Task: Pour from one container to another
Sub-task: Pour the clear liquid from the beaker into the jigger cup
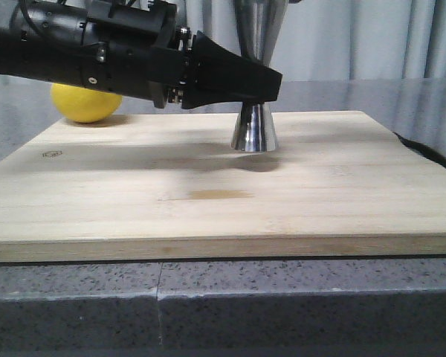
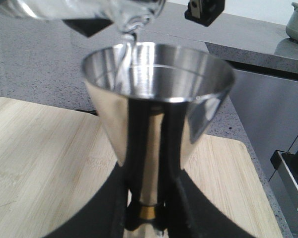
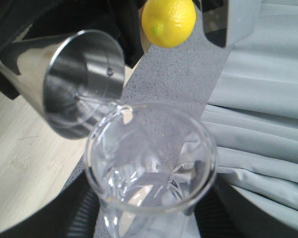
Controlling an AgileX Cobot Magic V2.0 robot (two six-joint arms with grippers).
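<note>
The metal cup stands on the wooden board, near the board's far edge and about the middle of it. The left tool is clamped on the cup's thin waist, by the gold band, one finger on each side. In the front view that grip can be seen.

The little glass cup is up in the air, tipped, with its spout right at the metal cup's rim. A thin line of water runs from the spout into the metal cup. The right tool must be holding the glass, I think, but I cannot tell how its fingers sit, since the glass fills that view.

What could go wrong from here:
- The spout is at the rim's edge, not over the middle. A small slip sideways could send water down the outside and onto the board.
- If the glass tips too fast, water could rush out and splash over.
- If the glass bumps the rim, the tall thin cup could wobble. The left tool should stop that if it holds firm.
- Wet glass is slippery and could slide in the grip.

A lemon sits at the board's far left corner, well apart.
</note>
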